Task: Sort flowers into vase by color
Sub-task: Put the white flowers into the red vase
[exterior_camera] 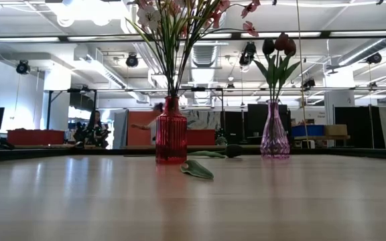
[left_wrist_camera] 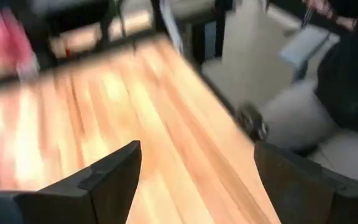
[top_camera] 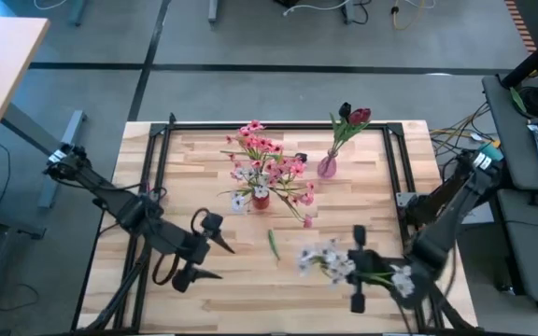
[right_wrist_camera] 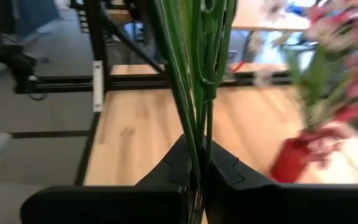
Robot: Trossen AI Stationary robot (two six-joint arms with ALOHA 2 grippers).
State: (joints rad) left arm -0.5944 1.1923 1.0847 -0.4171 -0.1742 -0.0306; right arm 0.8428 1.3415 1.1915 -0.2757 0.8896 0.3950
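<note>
My right gripper (top_camera: 356,269) is over the table's near right part, shut on a bunch of white blossom sprigs (top_camera: 329,262). A red vase (top_camera: 261,198) at mid-table holds pink sprays (top_camera: 271,159) and some white blossoms. A clear pink vase (top_camera: 327,167) farther right holds dark red and near-black tulip buds (top_camera: 353,116). The stems of both bunches stand in the vase necks. My left gripper (top_camera: 208,250) hangs open over the near left part, touching nothing. In the left wrist view its fingers (left_wrist_camera: 114,180) stand wide apart over bare wood. My right gripper pinches several thin green stems (right_wrist_camera: 199,163) of the white sprigs together between its two fingers. It comes roughly level from the table's right, and the stems run on past the fingertips. White blossoms (top_camera: 402,278) also show behind the gripper, over the wrist.
A loose green leaf (top_camera: 273,245) lies flat on the wood between the two grippers, in front of the red vase (exterior_camera: 171,137). A black frame (top_camera: 278,126) runs along the table's far edge and sides. Bare wood lies near the table's near edge.
</note>
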